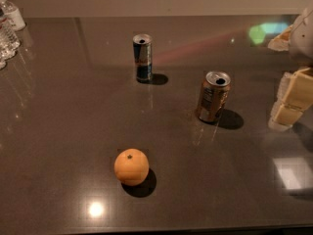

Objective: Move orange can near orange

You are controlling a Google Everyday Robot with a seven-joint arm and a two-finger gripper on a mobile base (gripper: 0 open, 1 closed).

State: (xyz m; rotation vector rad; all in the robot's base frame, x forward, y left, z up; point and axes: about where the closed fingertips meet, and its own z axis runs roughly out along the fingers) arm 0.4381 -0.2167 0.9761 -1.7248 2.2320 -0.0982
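Note:
The orange can (pixel 213 96) stands upright on the dark table, right of centre, with a copper body and a silver top. The orange (pixel 131 166) lies on the table toward the front, left of and nearer than the can, well apart from it. My gripper (pixel 292 101) is at the right edge of the view, cream-coloured, to the right of the orange can and not touching it. It holds nothing that I can see.
A slim blue-and-silver can (pixel 143 57) stands upright behind and left of the orange can. Clear water bottles (pixel 7 29) stand at the far left edge. The dark glossy table (pixel 63 131) ends at a pale wall at the back.

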